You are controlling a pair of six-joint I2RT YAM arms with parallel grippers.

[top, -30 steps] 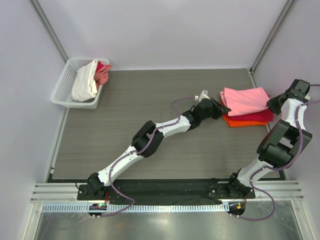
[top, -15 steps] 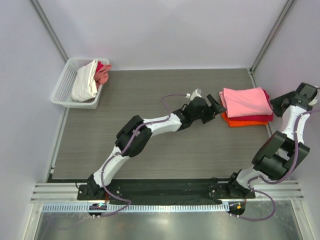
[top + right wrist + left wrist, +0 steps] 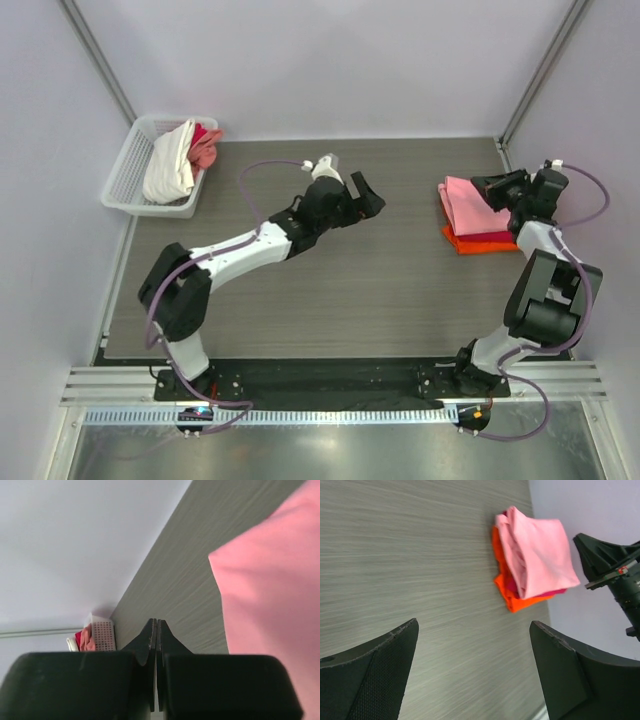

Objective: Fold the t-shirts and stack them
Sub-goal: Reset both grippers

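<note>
A stack of folded t-shirts [image 3: 468, 212] lies at the right of the table, pink on top, dark red under it and orange at the bottom. In the left wrist view the pink top shirt [image 3: 535, 555] covers most of the orange one [image 3: 511, 594]. My left gripper [image 3: 366, 194] hovers open and empty over the table's middle, well left of the stack; its fingers [image 3: 380, 670] frame bare table. My right gripper [image 3: 483, 184] is shut with nothing in it, over the stack's far edge. The pink shirt [image 3: 272, 580] lies below its fingertips [image 3: 151, 630].
A white mesh basket [image 3: 127, 168] at the far left corner holds crumpled white and pink-red shirts [image 3: 172, 160]; it also shows small in the right wrist view [image 3: 103, 635]. Metal frame posts stand at both far corners. Walls close in on the left and right.
My left gripper let go at the stack's left edge, opened wide and swung back left to the table's middle. My right gripper moved from the stack's right side to its far edge and shut.
</note>
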